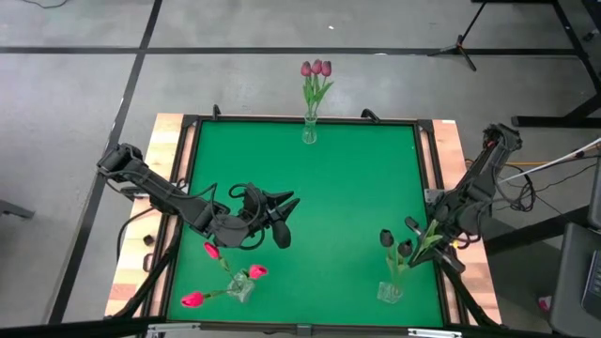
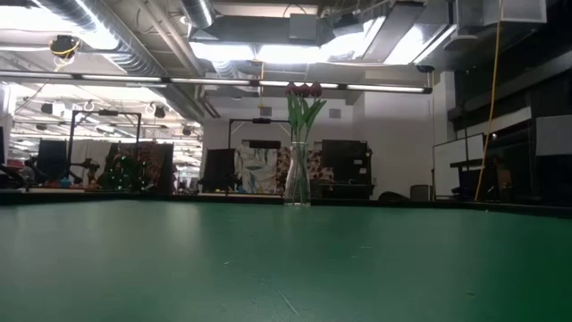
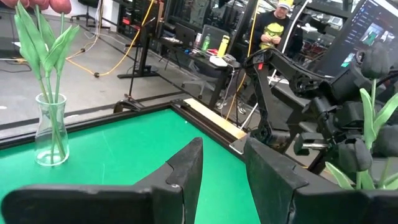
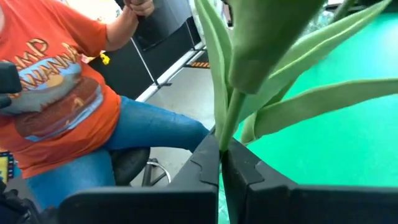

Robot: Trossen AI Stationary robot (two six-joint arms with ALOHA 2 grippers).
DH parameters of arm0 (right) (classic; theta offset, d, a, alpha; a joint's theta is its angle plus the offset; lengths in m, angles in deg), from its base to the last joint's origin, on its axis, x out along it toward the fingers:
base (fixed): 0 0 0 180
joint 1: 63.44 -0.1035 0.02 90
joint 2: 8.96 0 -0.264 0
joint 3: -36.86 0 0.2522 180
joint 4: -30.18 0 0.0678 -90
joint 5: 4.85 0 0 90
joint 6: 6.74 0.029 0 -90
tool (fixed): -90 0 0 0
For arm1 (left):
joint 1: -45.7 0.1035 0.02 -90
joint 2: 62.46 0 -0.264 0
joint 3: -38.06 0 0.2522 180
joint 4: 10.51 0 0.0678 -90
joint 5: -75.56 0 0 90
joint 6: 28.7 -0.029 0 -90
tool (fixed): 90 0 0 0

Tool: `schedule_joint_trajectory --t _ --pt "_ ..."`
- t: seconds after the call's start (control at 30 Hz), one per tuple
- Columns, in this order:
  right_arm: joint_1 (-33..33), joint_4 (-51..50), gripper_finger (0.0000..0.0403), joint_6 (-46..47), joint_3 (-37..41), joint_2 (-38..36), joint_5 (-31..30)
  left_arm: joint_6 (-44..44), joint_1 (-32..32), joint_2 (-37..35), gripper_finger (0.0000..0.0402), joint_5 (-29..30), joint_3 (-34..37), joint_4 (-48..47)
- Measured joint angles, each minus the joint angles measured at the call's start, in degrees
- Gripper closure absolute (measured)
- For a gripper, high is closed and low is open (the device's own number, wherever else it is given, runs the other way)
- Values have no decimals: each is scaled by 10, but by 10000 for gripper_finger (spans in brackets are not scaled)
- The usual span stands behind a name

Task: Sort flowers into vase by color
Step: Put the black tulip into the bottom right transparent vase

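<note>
Right gripper [image 4: 221, 163]: fingers clenched on a dark tulip's stem [image 4: 231, 118], by its vase [image 1: 390, 292].
Left gripper [image 3: 222, 163]: fingers parted, empty, above the green surface [image 1: 357, 188].

High cam overhead, low cam table-level; both share far vase [image 1: 309, 130].

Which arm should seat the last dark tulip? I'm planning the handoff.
Right, probably: its end effector is already shut on a stem beside the dark tulips' vase. The left end effector holds nothing.
</note>
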Motion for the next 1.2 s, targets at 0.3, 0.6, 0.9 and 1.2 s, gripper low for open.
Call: schedule_joint_trajectory --t 0.3,0.6,0.9,1.2 --pt "0 0 402 25 0 22 -2 0 0 0 285 0 0 0" --pt "0 14 397 25 0 25 -2 0 0 0 285 2 0 0" --pt "0 25 395 25 0 33 2 -1 0 0 285 4 0 0" --pt "0 38 388 30 0 80 2 0 0 0 285 4 0 0"
